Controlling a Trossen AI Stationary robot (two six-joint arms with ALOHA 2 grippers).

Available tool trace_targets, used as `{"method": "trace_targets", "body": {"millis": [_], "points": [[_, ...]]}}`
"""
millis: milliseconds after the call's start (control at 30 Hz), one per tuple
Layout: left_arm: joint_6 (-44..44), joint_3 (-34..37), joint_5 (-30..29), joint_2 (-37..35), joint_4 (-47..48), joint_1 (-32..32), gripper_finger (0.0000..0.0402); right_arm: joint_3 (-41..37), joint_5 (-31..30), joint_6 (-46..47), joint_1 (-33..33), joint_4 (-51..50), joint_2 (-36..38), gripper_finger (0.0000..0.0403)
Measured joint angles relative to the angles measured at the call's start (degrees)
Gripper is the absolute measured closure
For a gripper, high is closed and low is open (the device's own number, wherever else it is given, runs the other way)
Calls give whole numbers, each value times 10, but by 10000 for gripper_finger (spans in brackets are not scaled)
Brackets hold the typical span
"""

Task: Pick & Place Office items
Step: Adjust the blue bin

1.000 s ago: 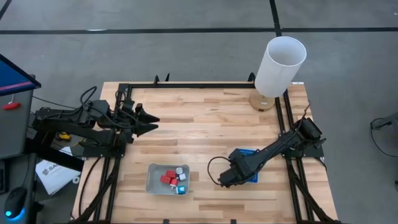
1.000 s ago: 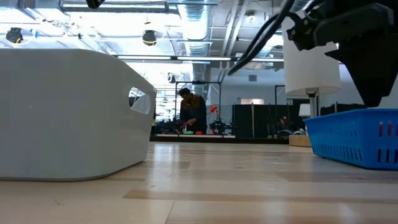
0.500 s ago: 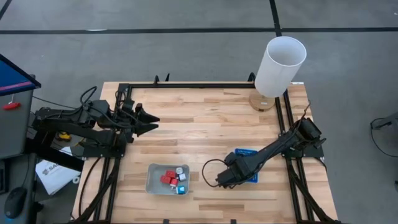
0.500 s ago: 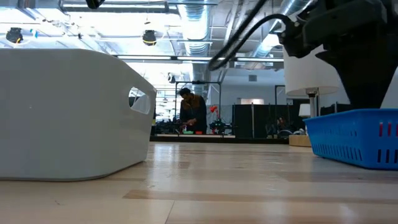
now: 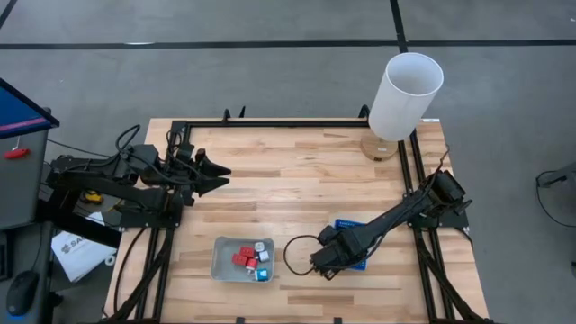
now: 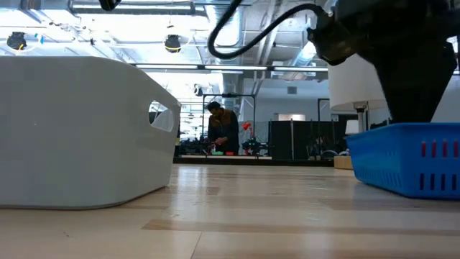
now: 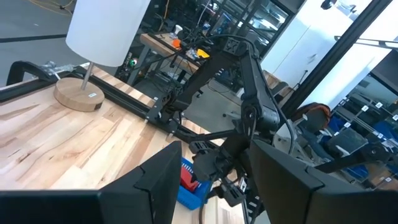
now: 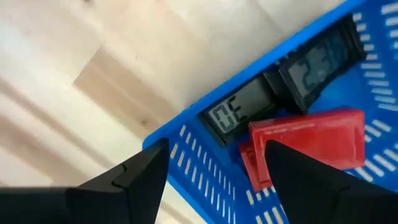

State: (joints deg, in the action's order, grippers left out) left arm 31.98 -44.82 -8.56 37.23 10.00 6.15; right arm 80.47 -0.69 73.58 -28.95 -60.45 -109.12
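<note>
My right gripper is open, low over the near-left corner of the blue tray. One finger stands outside the tray wall and one over its inside. In the tray lie two flat black rectangles with pale faces and red blocks. The grey tray sits left of it on the table. It holds red blocks and white and cyan bits. My left gripper waits open near the table's left edge. My right gripper stands astride the blue tray's corner wall, coming from above. I cannot tell whether a finger touches the wall.
A tall white cylinder on a round wooden base stands at the far right corner. A black frame runs along the table's edges. Bare wood lies between the two arms. A person shows far off in the room.
My right gripper has moved toward the table's left and near edges, closer to the grey tray, staying low and open. The blue tray has slid a little the same way with it.
</note>
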Motion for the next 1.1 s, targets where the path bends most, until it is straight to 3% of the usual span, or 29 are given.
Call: {"method": "trace_targets", "body": {"millis": [333, 1100], "points": [[-1, 0, -2, 0, 0, 0, 215, 0, 36, 11, -29, 2, 0, 145], [-1, 0, -4, 0, 0, 0, 215, 0, 37, 21, -20, 34, 0, 145]]}}
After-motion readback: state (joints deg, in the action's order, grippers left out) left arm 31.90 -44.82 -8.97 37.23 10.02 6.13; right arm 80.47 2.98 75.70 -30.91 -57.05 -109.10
